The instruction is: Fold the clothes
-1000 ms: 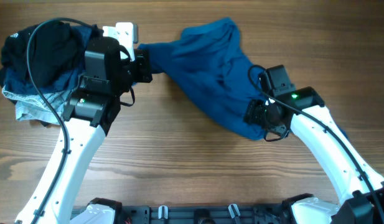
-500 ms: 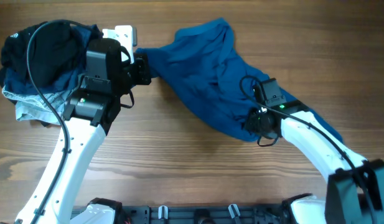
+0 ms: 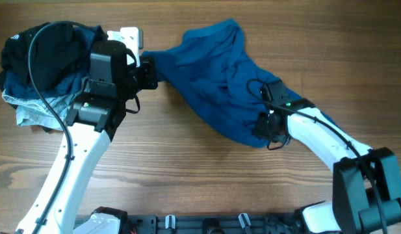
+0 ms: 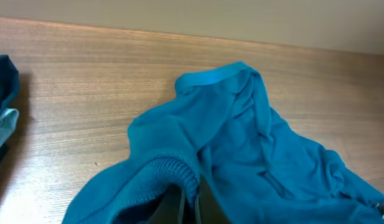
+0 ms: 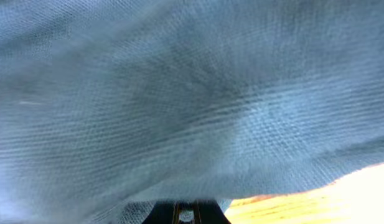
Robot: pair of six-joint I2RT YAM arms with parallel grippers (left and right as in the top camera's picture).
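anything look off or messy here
The blue garment is a crumpled, twisted bunch mid-table, not flat: the left end effector pinches its ribbed hem, the right end effector is buried in its lower corner. A heap of dark clothes sits far left.

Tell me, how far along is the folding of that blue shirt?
Barely begun: no fold shows. The blue garment lies bunched and wrinkled. In hand: the left end effector pinches its ribbed edge, the right end effector its lower end. Spreading flat and every fold remain.
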